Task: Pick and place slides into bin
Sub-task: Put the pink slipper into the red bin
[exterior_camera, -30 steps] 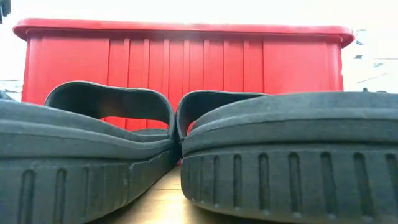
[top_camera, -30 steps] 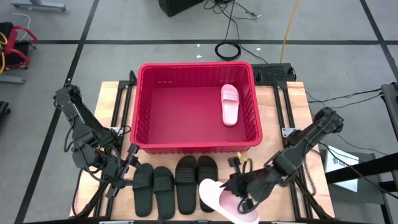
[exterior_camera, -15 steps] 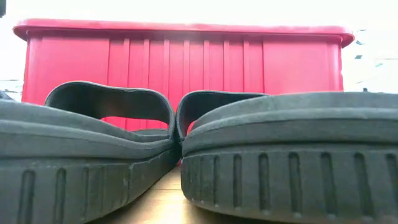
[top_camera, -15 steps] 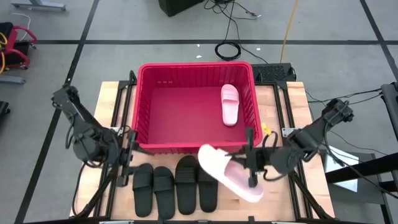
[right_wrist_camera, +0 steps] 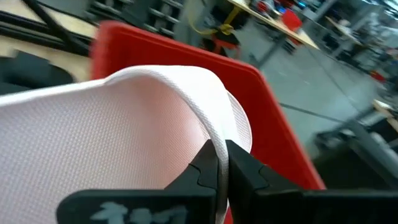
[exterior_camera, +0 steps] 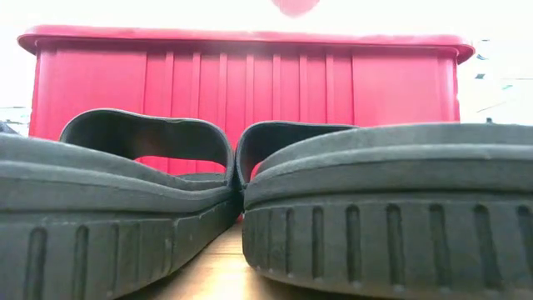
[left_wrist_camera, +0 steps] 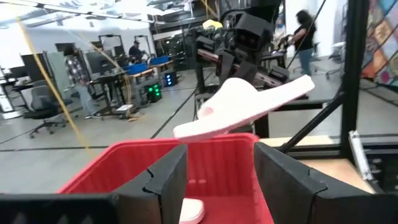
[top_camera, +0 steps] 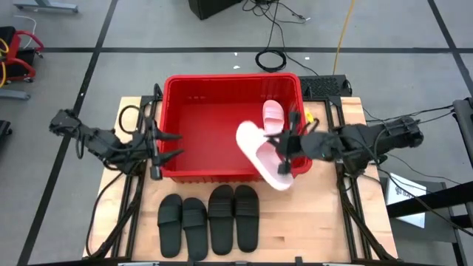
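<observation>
Carrying the second pale pink slide (top_camera: pixel 261 154) is the right gripper (top_camera: pixel 284 145), pinched tight on the strap, fingers clamped either side of it in the right wrist view. The sandal hangs in the air over the bin (top_camera: pixel 177 167), above its right half and front wall, near 4 o'clock on the crate. Its long axis runs on a diagonal, from about 10 o'clock down to 4 o'clock, sticking out from the gripper toward 9 o'clock.

The other pink slide (top_camera: pixel 273 123) already lies on the bin floor near 2 o'clock, just beside the carried one as seen from above. I'd guess the drop needs a nudge toward 10 o'clock so it clears the wall.

The left gripper (top_camera: pixel 157 144) sits at the bin's 9 o'clock edge, fingers spread, holding nothing. Four black slides (top_camera: pixel 209 218) wait in a row at 6 o'clock.
</observation>
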You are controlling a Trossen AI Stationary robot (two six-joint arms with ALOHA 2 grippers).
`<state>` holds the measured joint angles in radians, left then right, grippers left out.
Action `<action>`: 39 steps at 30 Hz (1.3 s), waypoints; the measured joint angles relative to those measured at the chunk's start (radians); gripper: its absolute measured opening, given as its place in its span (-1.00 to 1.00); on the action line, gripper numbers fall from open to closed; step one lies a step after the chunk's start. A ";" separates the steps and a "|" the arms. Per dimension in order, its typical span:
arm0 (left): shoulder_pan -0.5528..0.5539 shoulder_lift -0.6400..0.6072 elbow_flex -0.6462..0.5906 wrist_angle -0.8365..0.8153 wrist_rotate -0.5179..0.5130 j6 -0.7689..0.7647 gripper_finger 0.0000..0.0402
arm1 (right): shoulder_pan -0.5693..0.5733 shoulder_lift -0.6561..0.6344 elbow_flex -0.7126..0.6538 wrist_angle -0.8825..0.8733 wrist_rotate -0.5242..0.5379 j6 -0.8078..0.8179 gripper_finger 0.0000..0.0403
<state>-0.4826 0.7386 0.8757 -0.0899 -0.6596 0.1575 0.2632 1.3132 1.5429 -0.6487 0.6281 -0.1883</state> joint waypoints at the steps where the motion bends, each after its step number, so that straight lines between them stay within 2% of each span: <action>1: 0.022 -0.003 0.000 -0.010 0.014 -0.003 -0.06 | -0.026 0.000 0.000 0.001 0.000 -0.012 -0.99; 9: 0.174 -0.022 0.000 -0.059 0.039 -0.012 -0.06 | -0.230 0.000 0.000 0.005 -0.009 -0.076 -0.99; 15: 0.290 -0.021 0.000 -0.067 0.087 -0.002 -0.06 | -0.377 0.019 0.000 0.038 -0.183 -0.113 -0.99; 20: 0.400 -0.022 0.000 -0.067 0.103 -0.013 -0.06 | -0.467 0.083 0.000 0.031 -0.187 -0.148 -0.99; 27: 0.559 -0.020 0.000 -0.087 0.260 -0.052 -0.06 | -0.545 0.212 0.000 0.042 -0.187 -0.182 -0.99; 39: 0.728 -0.020 0.000 -0.118 0.383 -0.065 -0.06 | -0.592 0.340 0.000 0.063 -0.186 -0.195 -0.99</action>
<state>0.2453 0.7189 0.8757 -0.2076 -0.2770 0.0921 -0.3290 1.6535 1.5425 -0.5854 0.4419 -0.3832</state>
